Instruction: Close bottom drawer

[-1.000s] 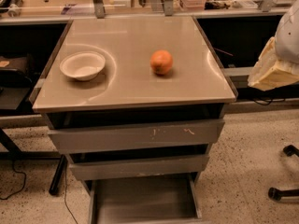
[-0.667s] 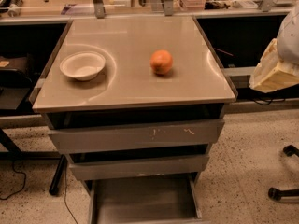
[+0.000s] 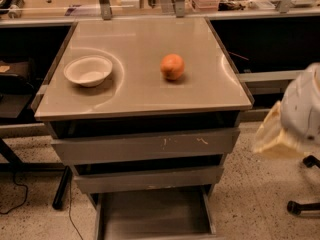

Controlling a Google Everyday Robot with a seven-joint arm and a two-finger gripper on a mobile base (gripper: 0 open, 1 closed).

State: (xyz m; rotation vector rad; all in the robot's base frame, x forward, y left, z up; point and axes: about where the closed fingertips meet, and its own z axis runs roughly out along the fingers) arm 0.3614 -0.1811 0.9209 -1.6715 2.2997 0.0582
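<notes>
The task looks hardly begun: the bottom drawer (image 3: 152,213) stands pulled well out at the foot of the cabinet (image 3: 145,149), its flat grey tray bare, while the two drawers above sit nearly flush. The gripper (image 3: 275,134) hangs off to the right of the cabinet, well apart from the drawer and touching nothing; whether it is clenched or released I cannot tell. All the pushing is left to do. On top rest a bowl (image 3: 88,70) and an orange (image 3: 172,66). No brand, label or readable writing shows.
</notes>
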